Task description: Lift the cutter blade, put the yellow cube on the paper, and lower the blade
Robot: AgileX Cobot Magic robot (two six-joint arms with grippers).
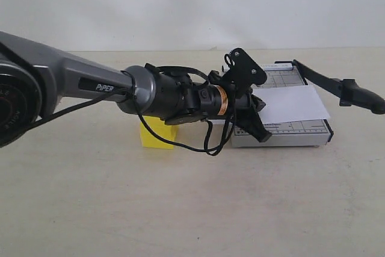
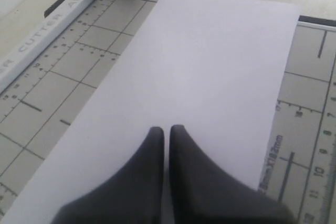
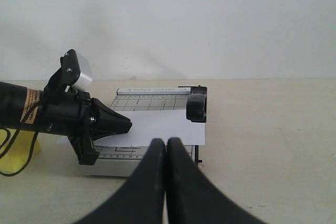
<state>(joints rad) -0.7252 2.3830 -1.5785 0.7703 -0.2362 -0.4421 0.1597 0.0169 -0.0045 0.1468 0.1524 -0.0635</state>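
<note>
Exterior view: you see the left arm point(image 1: 90, 82) reach from the left over the table point(image 1: 180, 209) to the trimmer base point(image 1: 289, 133).
Paper point(image 1: 295, 105): a white sheet lying flat across the gridded base; its end on the blade side reaches the base edge or goes a little past it.
Cutter blade point(image 1: 325, 79): lifted at an angle from its hinge at the far corner of the base. The thick handle point(image 1: 361, 95) is up in the air beyond the base edge, and no gripper holds it.
Yellow cube point(image 1: 155, 135): on the table beside the base, on the side away from the blade, partly hidden under the left arm. It is not on the paper and is apart from both grippers.
Left gripper point(image 2: 167, 129): the two fingers are pressed together and carry nothing. The tips are over the paper, but you cannot tell if they touch it.
Right gripper point(image 3: 166, 142): the fingers are also together and empty. It is over the bare table, facing the handle end of the base and apart from it. You do not find it in the exterior view.
</note>
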